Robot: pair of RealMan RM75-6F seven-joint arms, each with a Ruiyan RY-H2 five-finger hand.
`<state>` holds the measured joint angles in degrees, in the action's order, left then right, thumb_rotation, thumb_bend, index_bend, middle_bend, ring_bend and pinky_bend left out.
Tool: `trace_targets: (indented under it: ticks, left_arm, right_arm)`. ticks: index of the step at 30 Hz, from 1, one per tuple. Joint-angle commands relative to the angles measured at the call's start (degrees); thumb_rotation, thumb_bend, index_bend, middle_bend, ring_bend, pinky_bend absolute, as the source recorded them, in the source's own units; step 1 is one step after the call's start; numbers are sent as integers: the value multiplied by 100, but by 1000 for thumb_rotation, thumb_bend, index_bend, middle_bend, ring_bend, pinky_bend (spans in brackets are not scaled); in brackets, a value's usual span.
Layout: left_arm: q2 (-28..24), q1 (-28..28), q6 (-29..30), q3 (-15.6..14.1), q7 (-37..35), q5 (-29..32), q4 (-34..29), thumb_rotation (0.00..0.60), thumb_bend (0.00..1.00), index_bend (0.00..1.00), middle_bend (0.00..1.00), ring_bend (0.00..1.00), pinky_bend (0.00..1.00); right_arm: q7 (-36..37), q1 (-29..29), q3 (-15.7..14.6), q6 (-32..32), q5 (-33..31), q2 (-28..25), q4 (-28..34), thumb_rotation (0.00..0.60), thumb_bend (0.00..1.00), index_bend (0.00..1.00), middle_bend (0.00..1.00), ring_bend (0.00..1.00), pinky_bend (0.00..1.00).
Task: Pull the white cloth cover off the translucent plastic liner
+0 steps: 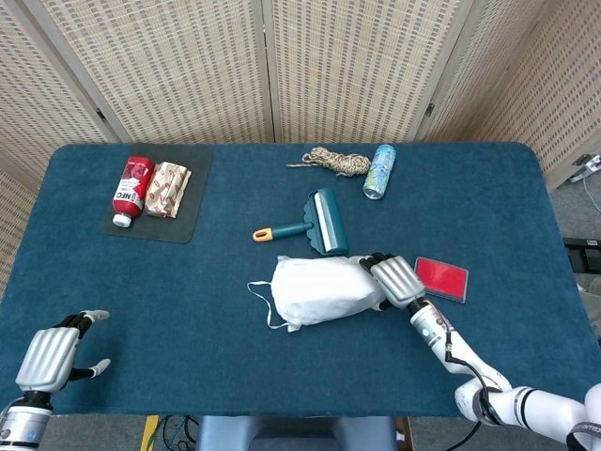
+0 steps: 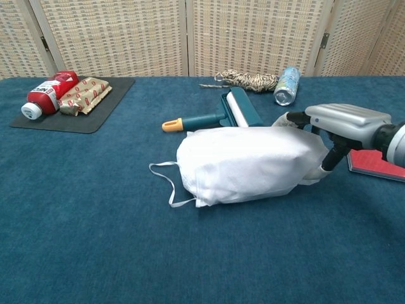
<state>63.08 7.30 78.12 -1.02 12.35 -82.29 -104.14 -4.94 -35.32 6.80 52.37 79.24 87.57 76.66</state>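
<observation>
Right hand (image 2: 338,126): fingers (image 2: 292,118) and thumb clasp the cover's (image 2: 247,163) right end, pinching the cloth. Cover: white, bulging, mid-table (image 1: 488,207), drawstring loop (image 2: 166,183) at left; liner inside not discernible. Left hand (image 1: 49,355): spread, holding nothing, near left corner. Nearby: lint roller (image 1: 315,223) just behind, red card (image 1: 441,278) at right.

Lint roller (image 1: 321,222) behind cloth cover (image 1: 319,289), card (image 1: 441,278) to its right, right hand (image 1: 396,279) between

The white cloth cover (image 1: 319,289) lies puffed on its side mid-table, loops trailing left.
</observation>
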Motion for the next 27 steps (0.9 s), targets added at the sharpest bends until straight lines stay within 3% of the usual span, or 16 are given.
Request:
trace_targets:
  ticks: [1,3,7,11,17,27]
  left_arm:
    - [9,11,-20,6,0,7,3,600,54,278,306,326,519]
    - [18,19,-33,3,8,-1,6,600,53,278,306,326,521]
    - [43,36,-50,14,38,4,-6,600,53,278,306,327,525]
    - [64,46,-58,16,48,0,-10,600,53,278,306,327,528]
    - [88,64,-83,15,66,-4,-21,600,53,279,308,327,531]
    - [117,153,-117,95,176,11,-138,600,53,280,310,329,545]
  right_arm:
    - [37,-38,-5,-23,-2,51,-65,600,56,280,370,299,438]
    - [82,-70,-8,-36,7,99,-136,600,149,309,392,322,455]
    - [127,-113,-8,-9,29,213,-289,600,430,393,457,388,515]
    - [186,-148,-15,34,70,324,-442,600,594,477,526,460,578]
    - [458,-152,-54,198,219,488,-722,600,684,559,595,522,635]
    - [1559,18,-180,1130,850,701,-1330,600,705,586,618,544,659]
